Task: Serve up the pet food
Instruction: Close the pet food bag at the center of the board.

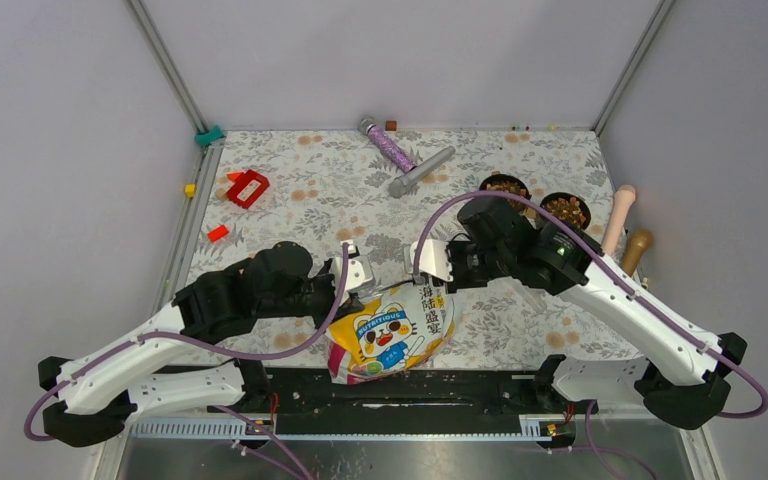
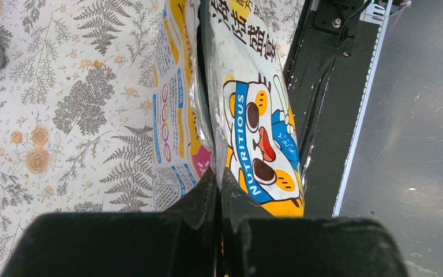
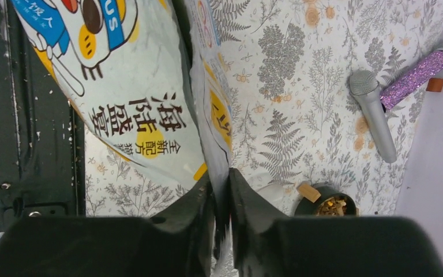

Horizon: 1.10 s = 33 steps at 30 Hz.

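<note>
Bag (image 1: pixel 390 335) x1 clamped by L end effector (image 2: pixel 218 179), R end effector (image 3: pixel 220 179); 2 bowls (image 1: pixel 486 183) (image 1: pixel 565 194).

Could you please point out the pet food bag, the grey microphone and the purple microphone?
pet food bag (image 1: pixel 386 340): top external view, on the cartoon face.
grey microphone (image 3: pixel 376 118): right wrist view, on the middle of its handle.
purple microphone (image 1: pixel 392 147): top external view, on its glittery handle.
</note>
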### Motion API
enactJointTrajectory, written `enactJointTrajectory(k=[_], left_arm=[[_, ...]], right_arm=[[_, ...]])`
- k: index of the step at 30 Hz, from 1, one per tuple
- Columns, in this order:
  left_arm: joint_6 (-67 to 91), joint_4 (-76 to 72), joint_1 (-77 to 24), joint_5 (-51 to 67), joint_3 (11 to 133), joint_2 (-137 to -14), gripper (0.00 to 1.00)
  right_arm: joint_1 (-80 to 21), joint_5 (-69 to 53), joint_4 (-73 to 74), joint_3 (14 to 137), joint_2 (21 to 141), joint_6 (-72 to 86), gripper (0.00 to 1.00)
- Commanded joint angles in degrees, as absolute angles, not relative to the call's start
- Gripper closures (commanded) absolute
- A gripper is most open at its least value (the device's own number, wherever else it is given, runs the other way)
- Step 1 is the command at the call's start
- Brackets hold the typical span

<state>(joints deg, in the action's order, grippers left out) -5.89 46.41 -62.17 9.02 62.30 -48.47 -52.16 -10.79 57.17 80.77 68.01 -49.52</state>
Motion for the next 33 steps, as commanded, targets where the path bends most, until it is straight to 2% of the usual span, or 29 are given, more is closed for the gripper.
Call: enactJointTrajectory(k=[1, 2, 8, 9, 10, 11, 12, 15, 16, 24, 26, 27, 29, 33], left_arm=[[-5.7, 45.4, -62.5, 13.1, 64.1, -46.3, 1.00], [-5.6, 45.4, -62.5, 13.1, 64.1, -46.3, 1.00], [-5.6, 45.5, -62.5, 13.6, 64.4, -46.1, 1.00], [-5.6, 45.6, -62.4, 13.6, 64.5, -46.1, 1.00], [-5.6, 45.5, -62.5, 13.6, 64.4, -46.1, 1.00], [-5.6, 45.6, -62.5, 13.6, 64.5, -46.2, 1.00], [-5.7, 45.6, -62.5, 13.6, 64.5, -46.3, 1.00], [-5.7, 45.5, -62.5, 13.7, 64.7, -46.6, 1.00], [-5.8, 45.6, -62.5, 13.9, 64.7, -46.7, 1.00], [-5.3, 45.7, -62.5, 12.8, 65.7, -47.4, 1.00], [-4.9, 45.6, -62.5, 12.0, 66.6, -48.2, 0.91], [-4.6, 45.3, -62.5, 11.1, 67.2, -48.7, 0.80], [-3.9, 44.8, -62.5, 9.6, 68.3, -50.2, 0.68], [-3.7, 44.9, -62.7, 9.2, 70.3, -54.1, 0.59]], right_arm=[[-51.2, -7.4, 59.9, 80.0, 65.7, -52.5, 0.90], [-51.0, -7.6, 60.5, 80.3, 65.7, -52.7, 1.00], [-50.5, -9.0, 61.9, 81.4, 65.4, -52.8, 1.00], [-50.5, -8.0, 60.5, 80.5, 64.8, -52.4, 0.92], [-50.5, -6.8, 59.9, 79.6, 64.3, -52.5, 0.80], [-50.5, -6.3, 59.9, 78.9, 64.0, -53.2, 0.74], [-50.5, -6.0, 59.8, 78.5, 63.7, -53.7, 0.72], [-50.1, -6.7, 60.6, 79.2, 63.8, -53.6, 0.97], [-50.0, -7.3, 60.9, 79.3, 63.9, -53.9, 1.00], [-49.9, -9.2, 59.8, 79.9, 63.6, -53.2, 1.00], [-49.9, -9.3, 56.5, 79.0, 62.5, -51.9, 1.00], [-49.9, -9.4, 55.1, 78.7, 62.0, -51.1, 1.00], [-49.9, -9.7, 53.0, 78.6, 61.1, -49.1, 1.00], [-49.9, -9.9, 50.7, 78.8, 59.9, -46.0, 1.00]])
